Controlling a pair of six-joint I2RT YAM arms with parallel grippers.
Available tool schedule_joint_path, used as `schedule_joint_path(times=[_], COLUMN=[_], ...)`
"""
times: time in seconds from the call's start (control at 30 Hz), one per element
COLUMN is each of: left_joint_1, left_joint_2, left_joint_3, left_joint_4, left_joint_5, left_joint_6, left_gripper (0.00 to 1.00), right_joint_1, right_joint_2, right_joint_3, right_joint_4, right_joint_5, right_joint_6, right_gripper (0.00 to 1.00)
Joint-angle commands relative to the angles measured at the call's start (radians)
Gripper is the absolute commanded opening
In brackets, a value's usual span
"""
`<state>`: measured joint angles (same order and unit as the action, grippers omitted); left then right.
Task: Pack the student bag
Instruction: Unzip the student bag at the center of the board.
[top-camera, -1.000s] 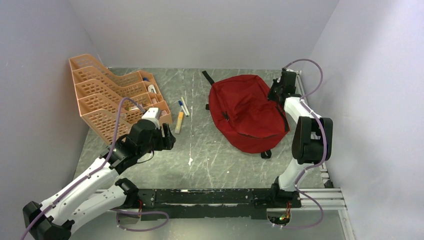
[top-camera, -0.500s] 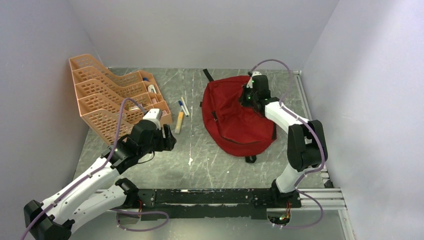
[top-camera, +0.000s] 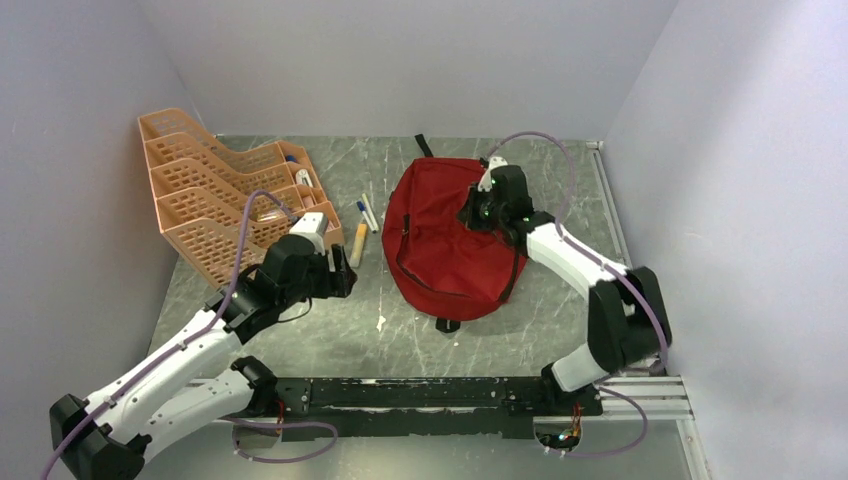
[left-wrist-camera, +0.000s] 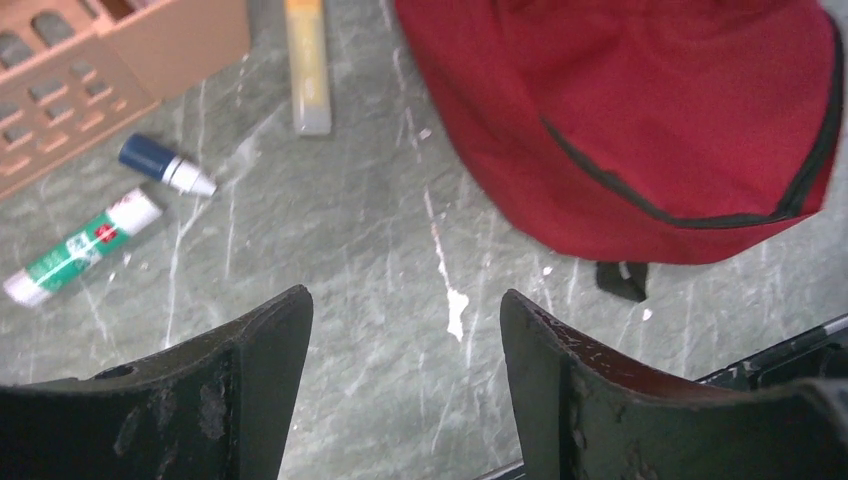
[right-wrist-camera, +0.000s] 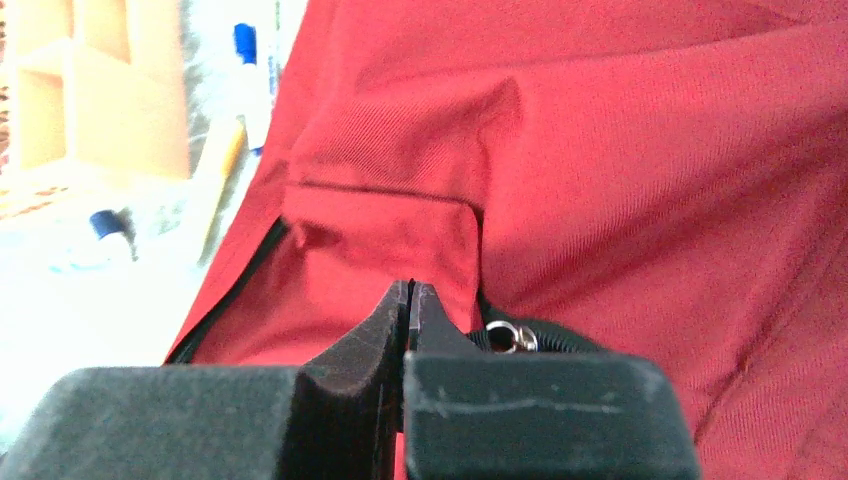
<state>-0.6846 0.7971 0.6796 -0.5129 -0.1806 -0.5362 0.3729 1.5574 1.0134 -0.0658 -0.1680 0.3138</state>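
Beside one rack (top-camera: 200, 190): one student bag (top-camera: 440, 245).

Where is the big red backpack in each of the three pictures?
Top external: red backpack in the middle, slightly right.
Left wrist: red backpack in the upper right.
Right wrist: red backpack fills most of the picture.
Shared landmark: orange rack, left of it in every view.

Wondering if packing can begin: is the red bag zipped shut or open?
Shut, as far as visible: the student bag lies flat, its black zipper line looks closed, and no lining shows.
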Motion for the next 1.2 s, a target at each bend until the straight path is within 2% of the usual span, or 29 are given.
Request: schedule_joint_path(times=[0.0,0.13,0.3,0.43,0.6,0.93,1.17], left_joint_1=[-0.004,-0.006,-0.027,-0.121,-0.225,-0.256,-0.283], left_joint_2=[0.057,0.125,0.179,0.248,0.385,0.64,0.806], left_joint_3=[0.086,0.107,0.056,0.024,0.036,0.027,0.097], left_joint_4=[0.146,0.317,0.656,0.878,1.055,1.394,1.549], left_joint_5=[0.082,0.153,0.221,0.234,0.232,0.29,0.267], left_joint_6=[0.076,0.125,0.178,0.268,0.396,0.566,0.589], left_gripper=[0.73,0.72,0.72,0.72,0.72,0.69,0.71], right_joint_1=[0.044,0.062,0.064,0.063,0.06,0.051,0.044], right_joint_2=[-0.163,-0.288,-0.467,-0.534,-0.512,-0.456,-0.422], right_joint_3=[-0.086,-0.154,-0.236,-0.271,-0.251,-0.143,-0.095], right_joint_4=[-0.006,-0.038,-0.039,-0.028,-0.034,-0.042,-0.054], right_joint_5=[-0.026,-0.018,0.08,0.159,0.235,0.233,0.205], right_joint_6=[0.078,0.11,0.15,0.186,0.201,0.273,0.277], right_gripper=[0.0,0.0,0.0,0.0,0.0,0.0,0.0])
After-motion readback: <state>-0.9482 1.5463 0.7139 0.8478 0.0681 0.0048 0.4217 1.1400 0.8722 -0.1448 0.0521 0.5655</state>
